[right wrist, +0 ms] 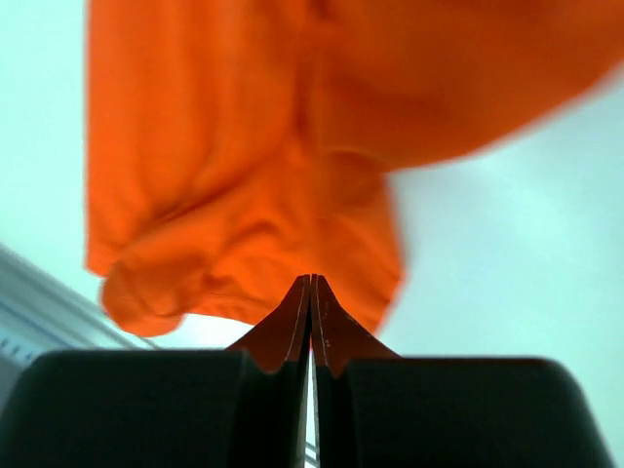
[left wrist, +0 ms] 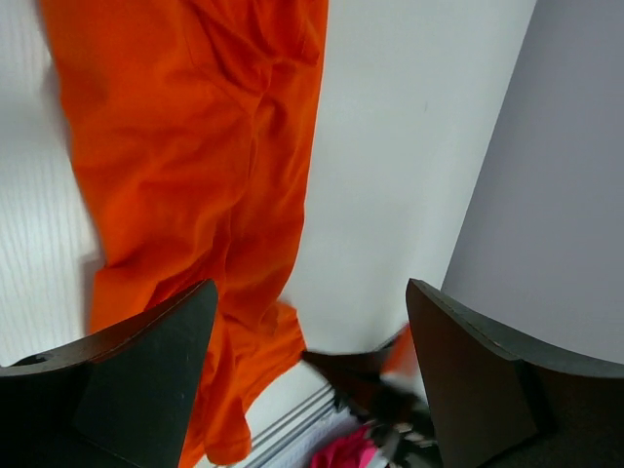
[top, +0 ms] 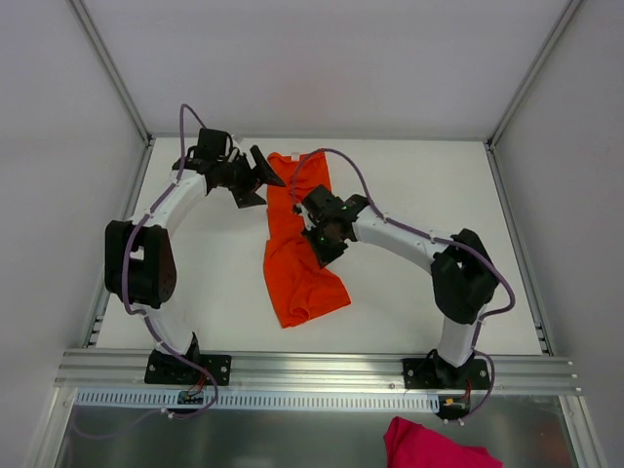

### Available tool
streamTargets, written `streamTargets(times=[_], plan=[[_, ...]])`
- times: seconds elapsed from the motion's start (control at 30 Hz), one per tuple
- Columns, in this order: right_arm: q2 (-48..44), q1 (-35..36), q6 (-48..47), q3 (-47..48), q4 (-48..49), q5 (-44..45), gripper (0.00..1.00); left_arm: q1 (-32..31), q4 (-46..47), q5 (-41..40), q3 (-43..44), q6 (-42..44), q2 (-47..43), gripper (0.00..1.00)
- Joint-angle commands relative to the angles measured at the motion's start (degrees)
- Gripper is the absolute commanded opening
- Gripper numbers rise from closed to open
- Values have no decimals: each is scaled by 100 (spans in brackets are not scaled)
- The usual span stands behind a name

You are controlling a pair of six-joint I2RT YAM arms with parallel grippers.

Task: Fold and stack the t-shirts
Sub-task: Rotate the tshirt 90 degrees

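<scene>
Though elbow-out — right gripper (right wrist: 312, 291) tight on t-shirt (top: 298, 283)

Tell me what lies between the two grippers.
Only the orange t-shirt: in the top view its rumpled length runs between the open left gripper and the shut right gripper, which pinches it.

Plain bright orange t-shirt (top: 297, 258) on a white table (top: 429, 185). The left arm (top: 175, 200) and right arm (top: 400, 234) are white with black joints (their cables (top: 181, 125) purple); the left gripper (top: 261, 185) and right gripper (top: 324, 252) are black. Near right, a magenta cloth (top: 434, 450). Walls (top: 39, 146) pale grey.
</scene>
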Motion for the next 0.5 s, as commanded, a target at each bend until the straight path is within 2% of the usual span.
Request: streamTargets(times=[0.0, 0.13, 0.47], plan=[[-684, -315, -224, 130, -321, 1651, 1, -293, -300, -17, -349, 254, -417, 80], [-702, -640, -390, 473, -646, 2180, 1, -592, -845, -299, -570, 491, -707, 80], [-764, -957, -531, 482, -611, 1925, 1, -1278, -1400, -766, -1948, 465, -1578, 78]])
